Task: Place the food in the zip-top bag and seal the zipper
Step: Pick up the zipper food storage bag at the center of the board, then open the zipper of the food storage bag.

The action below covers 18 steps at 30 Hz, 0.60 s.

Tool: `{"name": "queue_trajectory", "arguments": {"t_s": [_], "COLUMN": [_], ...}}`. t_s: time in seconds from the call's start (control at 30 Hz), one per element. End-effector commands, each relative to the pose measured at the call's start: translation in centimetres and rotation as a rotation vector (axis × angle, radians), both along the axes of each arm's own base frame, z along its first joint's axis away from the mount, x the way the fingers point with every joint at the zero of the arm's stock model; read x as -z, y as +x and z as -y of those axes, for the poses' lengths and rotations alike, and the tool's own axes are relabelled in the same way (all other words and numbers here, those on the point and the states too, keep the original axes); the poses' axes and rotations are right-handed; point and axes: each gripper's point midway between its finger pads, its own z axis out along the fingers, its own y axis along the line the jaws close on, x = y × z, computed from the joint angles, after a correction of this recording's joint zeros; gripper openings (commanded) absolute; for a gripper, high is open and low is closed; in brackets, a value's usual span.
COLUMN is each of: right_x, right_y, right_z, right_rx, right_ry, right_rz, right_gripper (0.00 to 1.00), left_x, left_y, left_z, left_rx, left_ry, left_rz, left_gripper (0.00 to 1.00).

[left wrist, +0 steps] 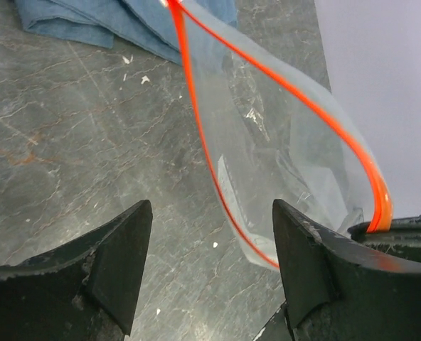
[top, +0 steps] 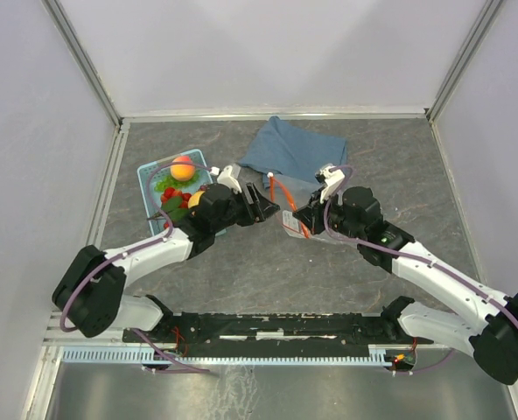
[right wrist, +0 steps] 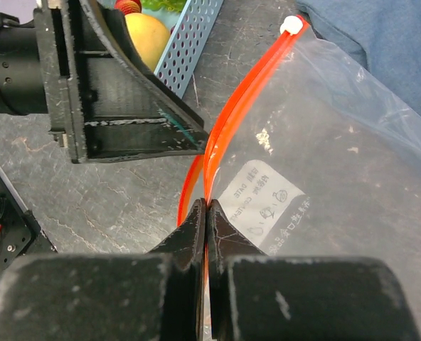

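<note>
Zip-top bag [right wrist: 338,163], mouth parted.
Right wrist view shows my right gripper [right wrist: 206,213] pinched on the zipper [right wrist: 228,128]; left gripper [left wrist: 210,209] gapes, holding nothing.

Right gripper [right wrist: 206,207] at 6 o'clock, jaws pinched tight on the zipper [right wrist: 228,128] — strip runs up toward 1 o'clock, ending at a white slider [right wrist: 291,25]. Clear zip-top bag [right wrist: 338,177] fills 3 o'clock, printed label showing. Left gripper [right wrist: 185,128] at 10 o'clock — tip just beside the strip. Peach [right wrist: 146,35] behind the blue basket [right wrist: 189,42] wall at 11. Blue cloth [right wrist: 381,42] at 2.
</note>
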Motion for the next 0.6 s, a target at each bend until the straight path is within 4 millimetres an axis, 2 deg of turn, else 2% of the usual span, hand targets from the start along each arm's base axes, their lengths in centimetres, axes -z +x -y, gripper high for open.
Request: {"name": "queue_trajectory", "arguments": {"t_s": [0.0,0.23,0.37,0.47,0.57], "right_x": [-1.0,-0.1,0.3,0.4,0.2], "right_y": [-0.1,-0.7,-0.9,-1.0,-1.0], "right_z": [-0.8,-0.7,-0.2,0.8,1.9], "right_rx": [-0.042,-0.067,-0.057,-0.025,0.01], "right_ry": [0.023,0.005,-0.022,-0.058,-0.104], "right_rz": [0.049,0.041,0.033,0.03,0.021], "right_gripper": [0.02,0.02,0.02,0.09,0.24], "left_x": [-3.2,-2.0,-2.2,-3.0,-3.9], "left_y": [1.6,2.3,2.6,2.3,1.8], "left_z": [2.1,2.9,3.0,3.1,3.2], "left_rx": [-0.012,-0.027,-0.039,-0.046,-0.062], "left_ry": [-0.082,-0.071,-0.056,-0.04,-0.004], "left_rz": [0.079,0.071,0.091,0.136,0.181], "left_gripper": [0.71,0.52,0.28,0.06,0.03]}}
